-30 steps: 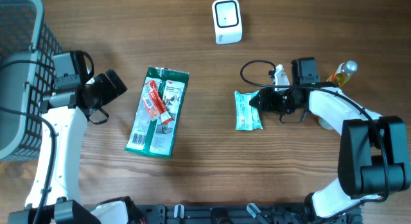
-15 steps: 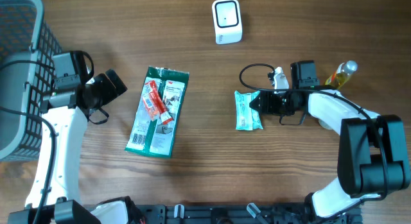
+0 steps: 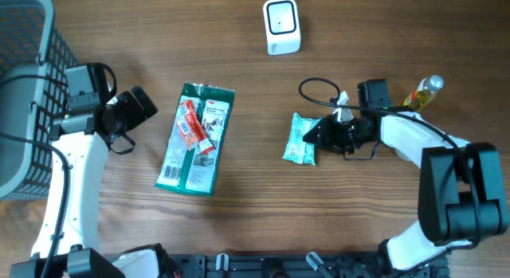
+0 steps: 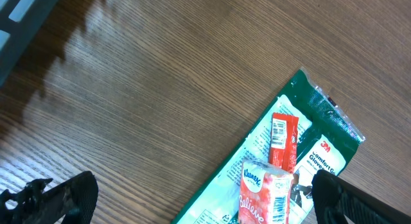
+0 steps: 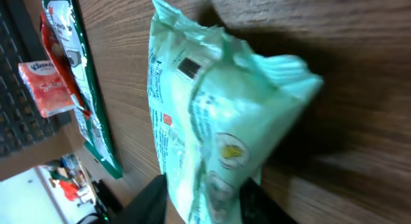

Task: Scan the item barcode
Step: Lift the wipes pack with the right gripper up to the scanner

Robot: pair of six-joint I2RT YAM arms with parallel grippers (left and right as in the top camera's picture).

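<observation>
A mint-green packet (image 3: 300,140) lies right of the table's middle, one end tipped up off the wood. My right gripper (image 3: 320,135) is closing on that end. In the right wrist view the packet (image 5: 218,115) fills the frame, with a small black mark near its top, and the right gripper (image 5: 205,198) has a dark finger on each side. The white barcode scanner (image 3: 281,25) stands at the far edge. My left gripper (image 3: 137,105) hovers open at the left; in the left wrist view the left gripper (image 4: 199,198) is empty.
A green glove package (image 3: 195,139) lies left of centre with a red tissue pack (image 3: 191,125) on top of it. At the far left stands a dark mesh basket (image 3: 24,87). A small yellow bottle (image 3: 422,92) stands behind the right arm.
The right gripper has narrowed onto the mint-green packet. The packet has shifted slightly left and tilted up from lying flat. The left arm has not moved.
</observation>
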